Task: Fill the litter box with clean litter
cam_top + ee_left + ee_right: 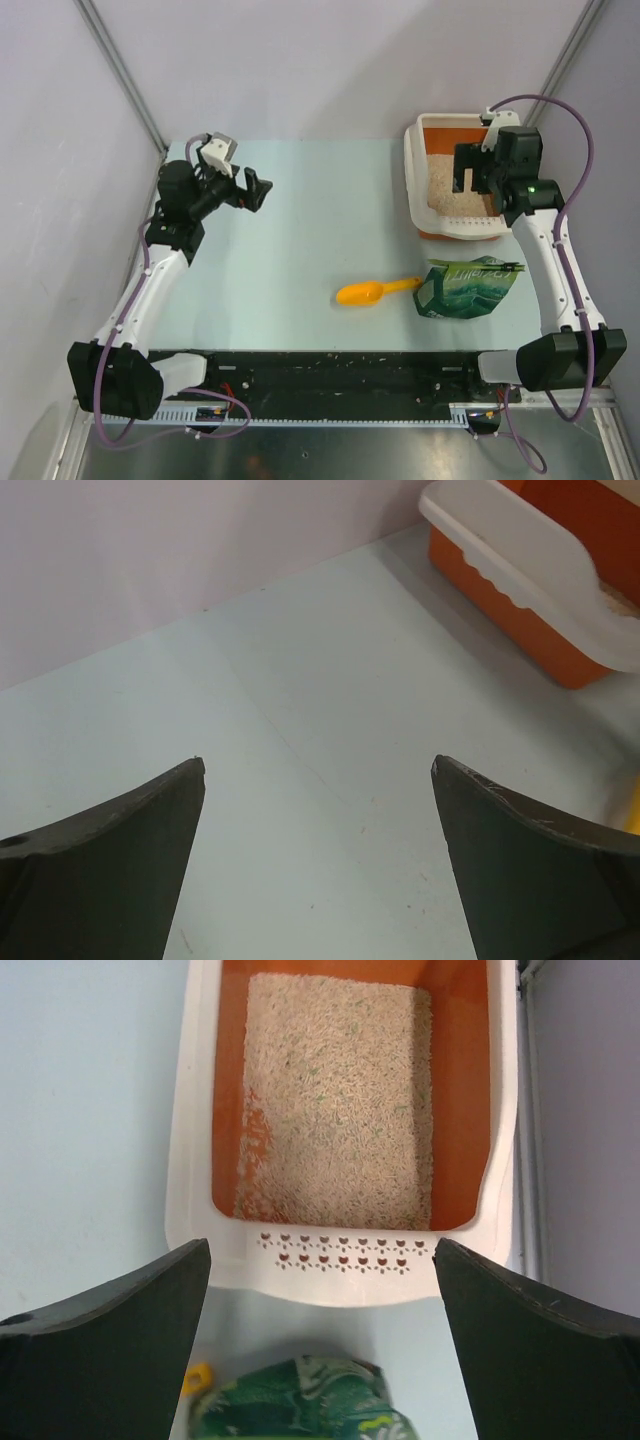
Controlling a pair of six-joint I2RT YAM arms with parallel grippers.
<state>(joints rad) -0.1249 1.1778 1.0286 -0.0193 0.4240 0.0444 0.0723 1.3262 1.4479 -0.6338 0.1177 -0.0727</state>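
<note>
Right hand [475, 170] wide, empty, over litter box [192, 1160] (far-right corner of worktop [320, 220]); clean litter [340, 1100] mostly covers base, so any top-up should hit the thin wall-side patch.

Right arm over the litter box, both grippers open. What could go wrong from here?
1. The right gripper hangs open above the litter box; dropping down could hit its white rim or dig into the litter.
2. The green bag lies close beside the scoop; reaching for either could knock the other.

Both arms reach forward, the left tool [258, 190] and right tool [472, 170] each spread wide.
</note>
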